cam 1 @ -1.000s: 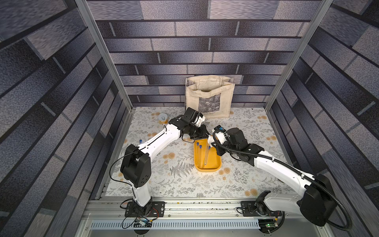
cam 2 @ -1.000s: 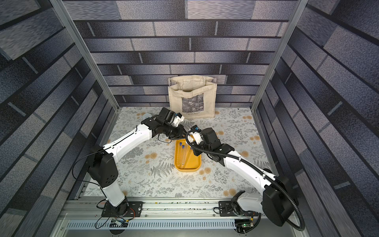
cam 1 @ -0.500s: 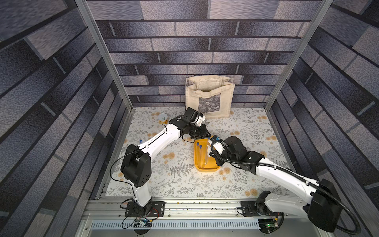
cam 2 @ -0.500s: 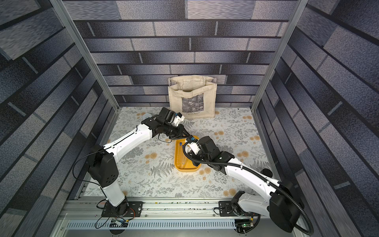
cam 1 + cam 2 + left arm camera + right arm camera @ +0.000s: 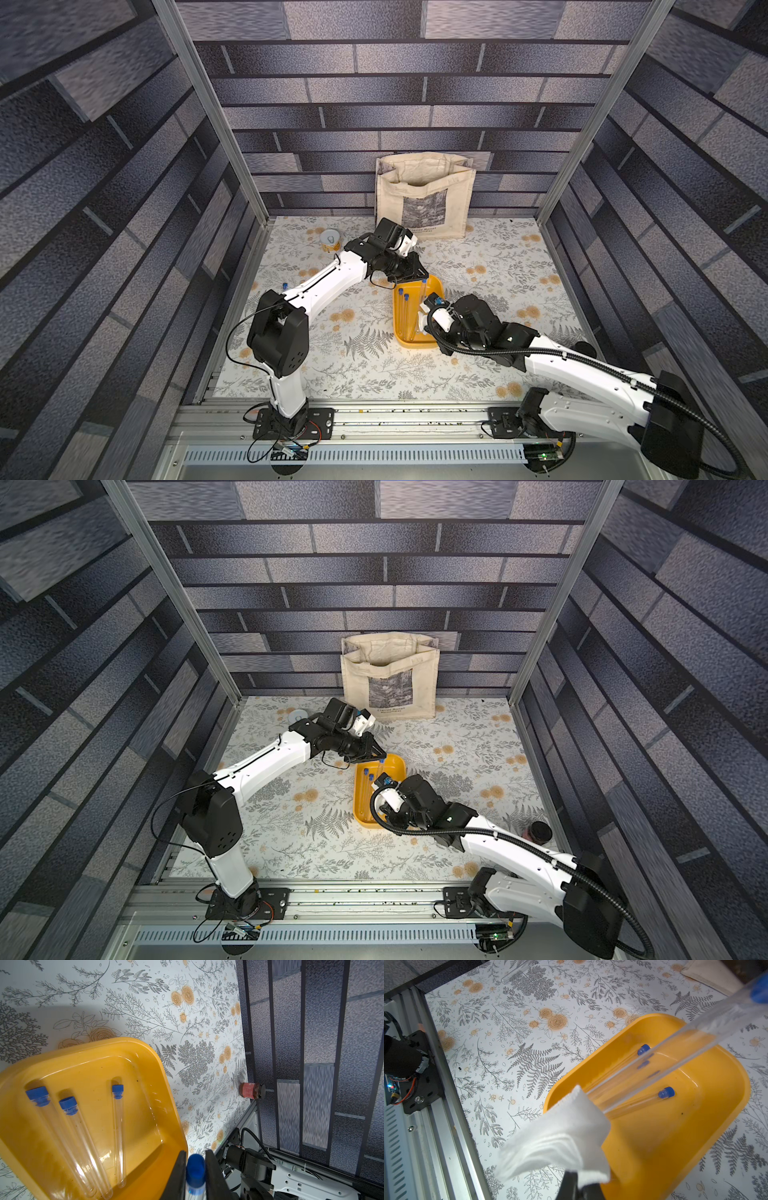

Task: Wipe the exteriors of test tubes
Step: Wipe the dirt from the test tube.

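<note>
1. The left claw is clenched on the blue cap of a clear, slim test tube, slanting over the tray
2. The right claw pinches a white woven cloth wrapped round that tube's lower end
3. Three more test tubes lie in the glossy yellow plastic tray on the floral desk
4. The canvas tote bag bears a caption that seems to read "Claude Monet"

Three clear blue-capped test tubes flat in yellow tray, fourth tube slanted above
</note>
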